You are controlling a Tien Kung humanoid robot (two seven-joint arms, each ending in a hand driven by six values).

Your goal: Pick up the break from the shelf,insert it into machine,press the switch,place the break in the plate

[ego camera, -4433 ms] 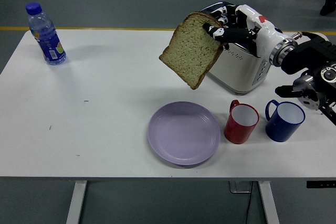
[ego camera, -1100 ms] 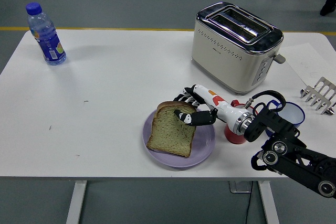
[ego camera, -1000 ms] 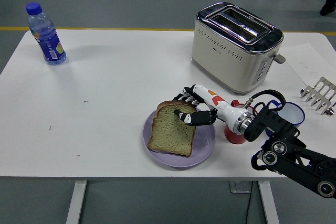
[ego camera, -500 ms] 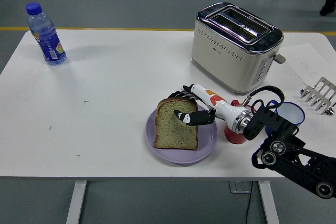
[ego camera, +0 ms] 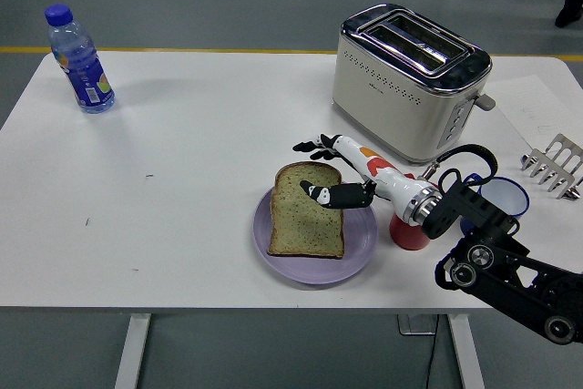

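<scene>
Head view: right hand (ego camera: 326,170) released, fingers spread above bread (ego camera: 307,211) lying on the plate (ego camera: 363,245), its top end over the back rim.

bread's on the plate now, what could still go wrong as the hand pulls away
The right hand hangs open just above the bread slice, so a finger could catch the crust and drag the slice off the purple plate. The forearm also passes right over the red cup, with the blue cup beside it; a low retreat might tip either.

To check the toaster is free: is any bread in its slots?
No, both slots of the toaster show empty; the bread slice lies on the purple plate.
</scene>
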